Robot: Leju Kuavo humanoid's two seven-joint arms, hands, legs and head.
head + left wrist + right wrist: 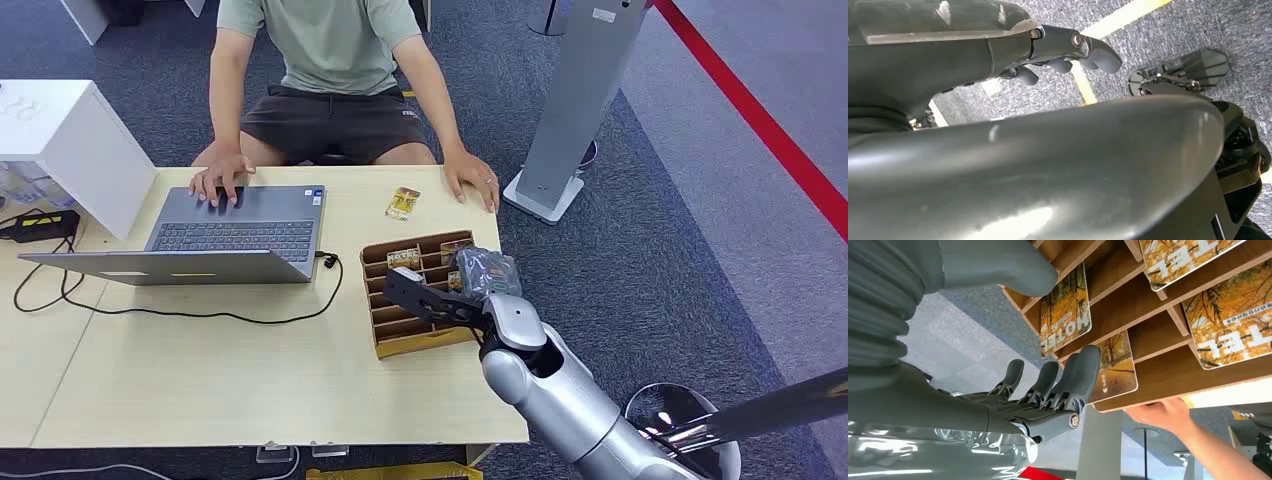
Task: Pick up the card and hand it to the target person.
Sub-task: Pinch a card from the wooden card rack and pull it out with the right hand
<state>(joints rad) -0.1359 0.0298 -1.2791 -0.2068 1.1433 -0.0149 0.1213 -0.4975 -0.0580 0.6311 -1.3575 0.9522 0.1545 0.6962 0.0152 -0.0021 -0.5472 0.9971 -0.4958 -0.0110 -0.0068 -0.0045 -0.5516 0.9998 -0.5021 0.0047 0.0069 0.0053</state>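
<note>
**Right hand poised at the card rack**

Grey fingers (1075, 377) of the right hand (430, 297) were stretched out and a little apart, with the thumb (998, 262) held away on the other side of the rack's corner. Nothing was clasped between them. The leading fingertip lay against, or just short of, the edge of one card (1115, 367) in the wooden rack (385, 342); I could not tell which. Another card (1065, 315) stood in the neighbouring slot, and one more (402, 203) lay loose on the table (200, 390), near the person's hand (472, 178) at the far edge.

Each card looked thin, stiff, light and glossy, so probably slippery. I judged the best hold to be a pinch on the edge standing proud of its slot, thumb on one face and a finger on the other.

Down by the robot's side, the left hand (1068, 50) hung over the carpet, fingers nearly straight and holding nothing.
</note>
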